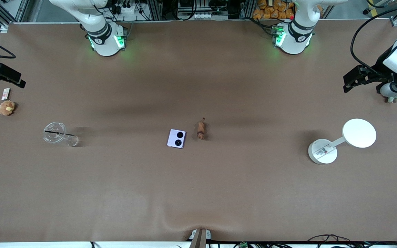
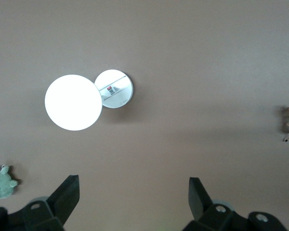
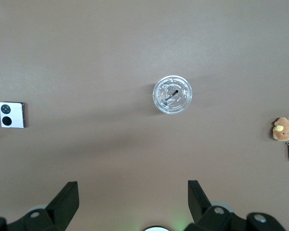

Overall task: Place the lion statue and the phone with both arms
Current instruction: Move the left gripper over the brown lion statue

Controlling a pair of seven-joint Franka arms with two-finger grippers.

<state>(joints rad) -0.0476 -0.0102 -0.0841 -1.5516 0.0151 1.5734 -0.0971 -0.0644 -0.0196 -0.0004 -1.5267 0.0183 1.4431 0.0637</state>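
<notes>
Table (image 1: 198,193): you see plain matte brown
Phone (image 1: 176,138): pale lavender, two black round circles
Lion statue (image 1: 201,129): reddish-brown
Lamp (image 1: 359,133): white disc and white base, small printed label on the base
Cup (image 1: 55,132): clear, with a black straw
Plush toy (image 1: 6,107): tan with a yellow patch
Plush turtle (image 2: 1,182): pale green
Left gripper (image 2: 134,198): black fingers
Right gripper (image 3: 133,198): you see black fingers too

Soft overhead light is spreading evenly over my table (image 1: 198,193); the lamp (image 2: 73,102) is glaring white, and faint arm shadows are lying mid-table.
</notes>
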